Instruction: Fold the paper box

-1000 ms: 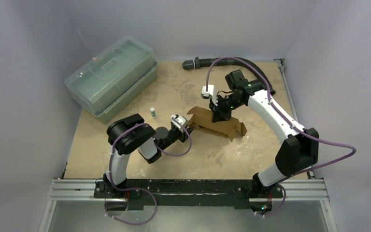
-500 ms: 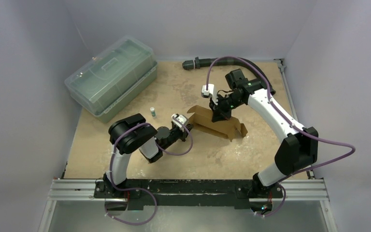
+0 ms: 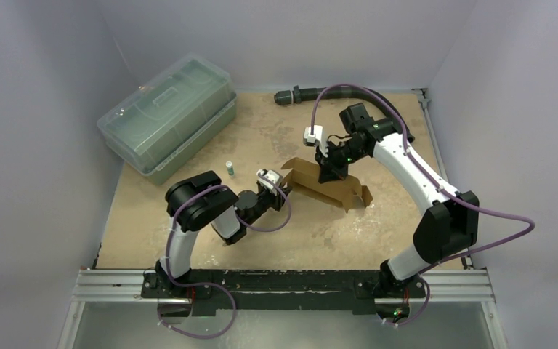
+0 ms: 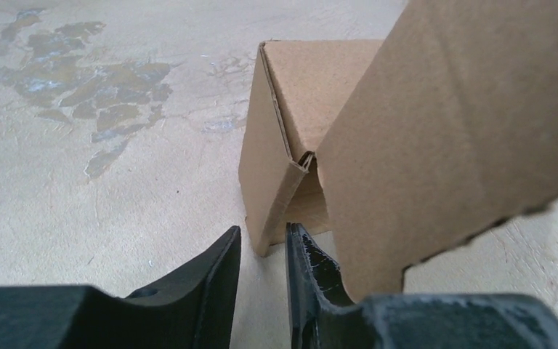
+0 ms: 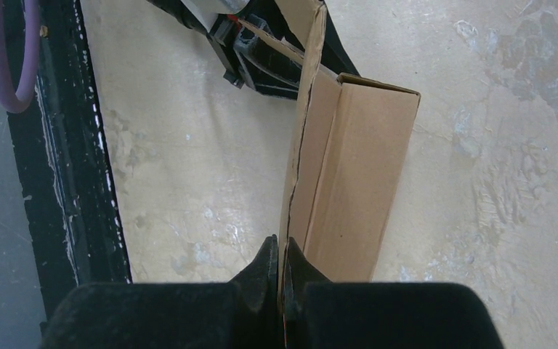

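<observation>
Reading near to far: the left gripper [image 4: 263, 231] sits low over the table [image 4: 80, 182], jaws narrowly parted, nothing pinched. Dead ahead, the lower corner of the paper box [image 3: 327, 189]'s end panel [image 4: 261, 167] lines up with the jaw gap. Touching the tips or just short of them, cannot tell. A loose flap [image 4: 465, 131] overhangs the gripper's right-hand finger. The box lies mid-table, long axis running left to right, its left end at the left gripper. Farther on, the right gripper [image 5: 280, 247] comes in from above and is clenched on a thin upright panel edge about mid-length. Judgement: the left arm is nearer that end, so a short straight advance should put the panel between its jaws. Any sideways offset risks pushing the panel instead.
</observation>
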`<state>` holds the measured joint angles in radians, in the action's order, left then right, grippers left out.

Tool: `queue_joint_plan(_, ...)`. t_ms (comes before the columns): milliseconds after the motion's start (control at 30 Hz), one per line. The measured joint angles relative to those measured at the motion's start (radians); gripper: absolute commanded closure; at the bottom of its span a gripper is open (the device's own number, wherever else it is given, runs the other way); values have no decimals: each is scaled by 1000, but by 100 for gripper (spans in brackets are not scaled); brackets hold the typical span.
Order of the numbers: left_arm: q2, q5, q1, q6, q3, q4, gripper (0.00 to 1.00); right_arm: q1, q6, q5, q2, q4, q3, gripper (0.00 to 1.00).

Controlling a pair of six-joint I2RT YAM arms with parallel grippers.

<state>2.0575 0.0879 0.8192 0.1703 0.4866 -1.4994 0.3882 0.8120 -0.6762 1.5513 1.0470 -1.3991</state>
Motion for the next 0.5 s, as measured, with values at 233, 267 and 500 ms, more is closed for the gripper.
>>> queue_joint_plan(233,5,50,9,18,10,0,66,-2,0,-2,3,0,-7,100)
queue_joint_plan(267,5,53,11,20,11,1,66,-2,-1,-6,4,-2,-8,100)
queue_joint_plan(500,3,53,13,9,10,0,60,-3,-26,-16,4,-17,-8,100)
